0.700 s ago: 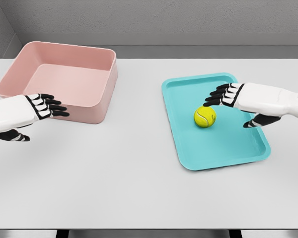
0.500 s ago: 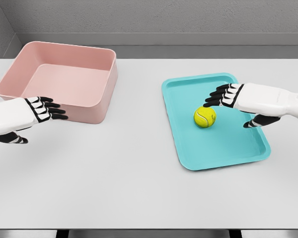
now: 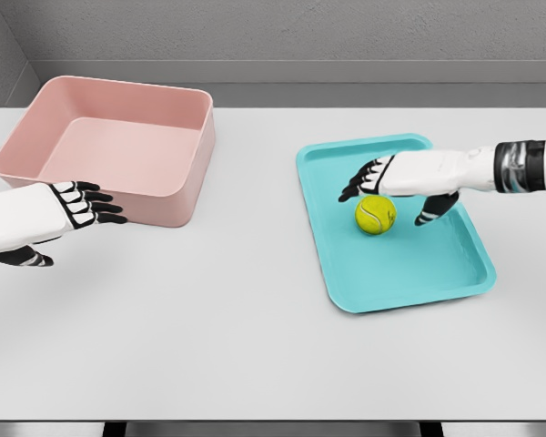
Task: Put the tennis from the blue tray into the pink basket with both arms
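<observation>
My right hand (image 3: 389,185) hangs spread over the yellow-green felt tennis ball (image 3: 375,215), fingers reaching past its far side and thumb dropped on the near right, so I judge it is placed to close around the ball, which sits untouched in the upper middle of the flat turquoise plastic tray (image 3: 455,273). My left hand (image 3: 50,214) hovers relaxed and empty just in front of the square pink basket (image 3: 177,196) on the white desk (image 3: 237,319), likely waiting to receive the ball.
</observation>
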Tool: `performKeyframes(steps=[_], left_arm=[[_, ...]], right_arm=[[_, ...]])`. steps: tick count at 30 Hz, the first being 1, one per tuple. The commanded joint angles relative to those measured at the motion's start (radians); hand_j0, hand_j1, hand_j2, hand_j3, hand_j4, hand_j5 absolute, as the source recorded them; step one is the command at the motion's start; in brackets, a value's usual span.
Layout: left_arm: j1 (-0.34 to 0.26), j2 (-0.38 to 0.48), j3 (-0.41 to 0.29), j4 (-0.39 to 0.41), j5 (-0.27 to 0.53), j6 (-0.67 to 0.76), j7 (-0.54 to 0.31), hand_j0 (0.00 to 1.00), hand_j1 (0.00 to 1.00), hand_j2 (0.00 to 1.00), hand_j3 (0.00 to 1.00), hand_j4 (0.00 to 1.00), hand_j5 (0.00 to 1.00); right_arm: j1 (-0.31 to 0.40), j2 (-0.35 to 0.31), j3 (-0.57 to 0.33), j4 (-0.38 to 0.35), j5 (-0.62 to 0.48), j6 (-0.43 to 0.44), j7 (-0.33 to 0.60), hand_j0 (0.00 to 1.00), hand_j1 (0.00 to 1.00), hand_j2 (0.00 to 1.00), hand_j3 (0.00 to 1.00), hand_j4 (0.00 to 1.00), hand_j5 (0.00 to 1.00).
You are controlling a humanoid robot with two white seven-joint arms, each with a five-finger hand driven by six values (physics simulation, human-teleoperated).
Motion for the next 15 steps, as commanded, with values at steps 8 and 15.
performKeyframes(steps=[8,15], left_arm=[[0.000,-0.061,0.000,-0.009,-0.062,0.001,-0.007,1.00,1.00,1.00,1.00,1.00,1.00],[0.000,-0.044,0.011,0.003,-0.048,0.001,-0.006,1.00,1.00,1.00,1.00,1.00,1.00]], right_arm=[[-0.008,0.101,-0.001,0.137,-0.002,0.002,0.038,0.99,0.99,0.99,0.99,0.99,0.99],[0.005,0.098,-0.001,0.185,0.001,0.002,0.038,0.99,0.99,0.99,0.99,0.99,0.99]])
